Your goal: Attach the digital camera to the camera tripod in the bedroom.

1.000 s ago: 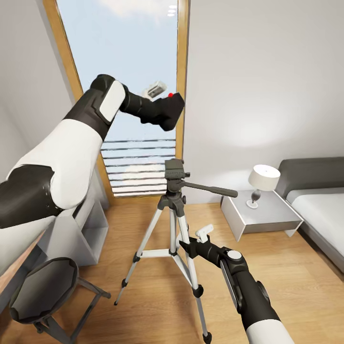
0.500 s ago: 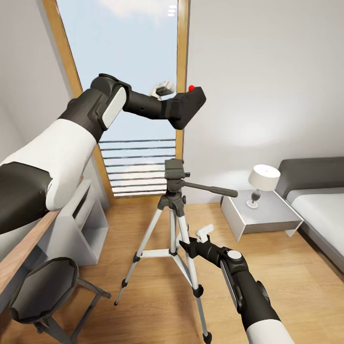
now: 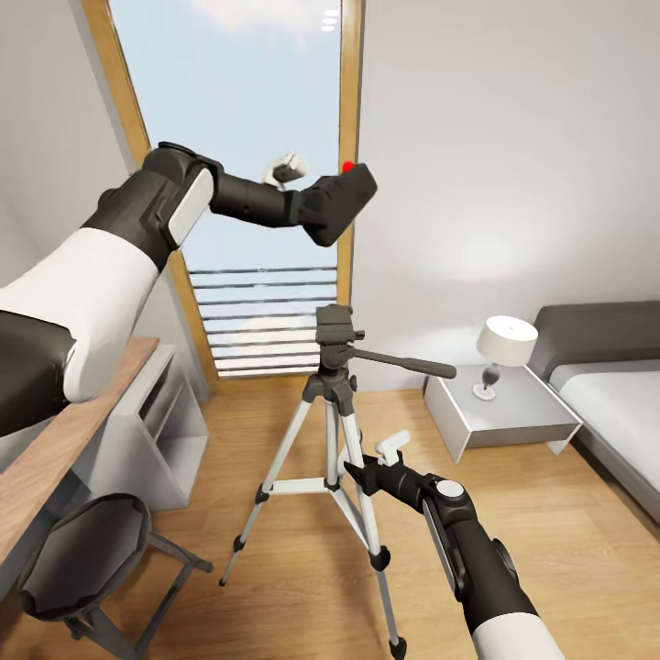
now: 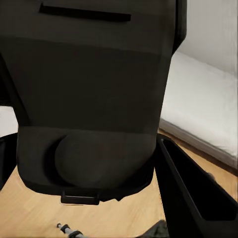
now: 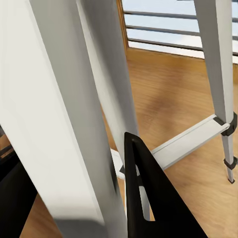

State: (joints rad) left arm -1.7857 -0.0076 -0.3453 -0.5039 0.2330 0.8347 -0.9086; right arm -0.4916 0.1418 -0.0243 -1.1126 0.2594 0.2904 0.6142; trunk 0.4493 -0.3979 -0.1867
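At the left, the wooden surface [image 3: 64, 440] and the stool [image 3: 87, 559] sat under the raised left arm, close enough that a careless lowering could have brushed them. The left hand [image 3: 316, 206] was clamped on the digital camera [image 3: 341, 200], held high before the window [image 3: 238, 183] and well above the camera tripod [image 3: 335, 403], tilted rather than level. Lowered at that tilt, it would likely have met the tripod head [image 3: 335, 325] askew and failed to seat, or knocked the pan handle [image 3: 408, 364]. Further right, the right hand [image 3: 367, 475] sat at a silver leg [image 5: 64, 124]; whether it gripped the leg, I could not tell. A pull there might have shifted or toppled the tripod mid-mount.
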